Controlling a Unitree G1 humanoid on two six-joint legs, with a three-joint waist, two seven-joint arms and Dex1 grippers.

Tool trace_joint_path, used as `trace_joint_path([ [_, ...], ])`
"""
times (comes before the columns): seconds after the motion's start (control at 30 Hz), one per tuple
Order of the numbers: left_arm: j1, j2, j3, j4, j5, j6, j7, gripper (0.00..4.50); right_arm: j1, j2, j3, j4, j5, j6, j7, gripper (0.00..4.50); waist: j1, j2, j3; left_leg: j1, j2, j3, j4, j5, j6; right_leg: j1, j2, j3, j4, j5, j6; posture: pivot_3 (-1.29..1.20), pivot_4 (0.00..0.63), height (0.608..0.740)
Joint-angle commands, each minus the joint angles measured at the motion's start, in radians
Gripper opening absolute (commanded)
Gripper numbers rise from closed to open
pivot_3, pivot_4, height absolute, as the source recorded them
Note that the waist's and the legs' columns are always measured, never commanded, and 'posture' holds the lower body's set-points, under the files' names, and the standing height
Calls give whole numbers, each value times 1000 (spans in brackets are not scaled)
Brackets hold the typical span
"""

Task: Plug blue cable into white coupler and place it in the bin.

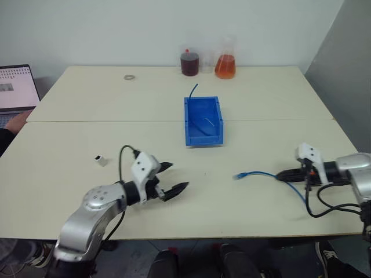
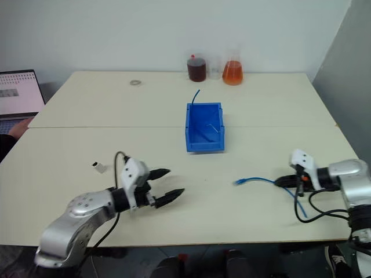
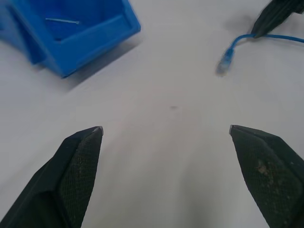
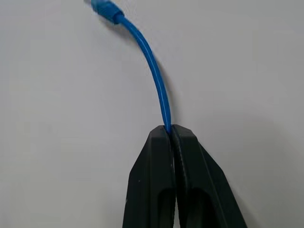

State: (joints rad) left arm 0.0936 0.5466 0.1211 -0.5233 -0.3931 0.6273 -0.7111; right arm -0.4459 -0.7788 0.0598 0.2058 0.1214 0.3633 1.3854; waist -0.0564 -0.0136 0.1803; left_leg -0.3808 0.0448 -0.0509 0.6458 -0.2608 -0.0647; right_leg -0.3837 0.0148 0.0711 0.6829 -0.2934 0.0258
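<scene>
The blue cable (image 1: 258, 173) lies on the table at the right, its plug end (image 4: 105, 8) pointing left and resting free. My right gripper (image 1: 279, 175) is shut on the cable a short way behind the plug, seen close up in the right wrist view (image 4: 169, 128). The small white coupler (image 1: 101, 160) sits alone on the table at the left. My left gripper (image 1: 175, 176) hovers open and empty to the right of the coupler, its fingers (image 3: 80, 156) spread wide and aimed toward the plug. The bright-blue bin (image 1: 187, 121) stands in the middle of the table, beyond both grippers.
Two flasks, one of dark red liquid (image 1: 189, 62) and one of orange (image 1: 225, 65), stand at the back edge. A dark-blue cable stub (image 1: 193, 90) sticks up behind the bin. A laptop (image 1: 17, 87) and a person's hand (image 1: 13, 123) are at the far left.
</scene>
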Motion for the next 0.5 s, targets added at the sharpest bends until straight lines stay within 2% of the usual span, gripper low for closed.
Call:
trace_joint_path([
  [0.03,183,-18,70,-133,-3,-41,48,4500,-70,103,58,-190,1,163,-150,73,-3,-1,0,0,2,1,0,0,0,-1,1,1,-1,0,0,0,150,740],
  [0.2,351,-74,59,-190,17,-100,106,4500,-168,205,153,-263,-20,302,-251,73,19,-3,2,-2,0,0,0,0,0,-1,-1,0,-1,0,0,0,150,740],
  [0.33,390,-124,67,-191,21,-134,160,4500,-209,262,241,-293,-21,384,-290,73,29,-3,2,-3,-1,0,0,0,0,-2,-1,-1,-2,0,0,0,150,740],
  [0.5,431,-186,65,-186,23,-162,225,4500,-220,312,314,-250,-54,366,-354,73,24,-3,2,-3,0,1,0,0,0,-3,0,0,-2,0,0,0,150,740],
])
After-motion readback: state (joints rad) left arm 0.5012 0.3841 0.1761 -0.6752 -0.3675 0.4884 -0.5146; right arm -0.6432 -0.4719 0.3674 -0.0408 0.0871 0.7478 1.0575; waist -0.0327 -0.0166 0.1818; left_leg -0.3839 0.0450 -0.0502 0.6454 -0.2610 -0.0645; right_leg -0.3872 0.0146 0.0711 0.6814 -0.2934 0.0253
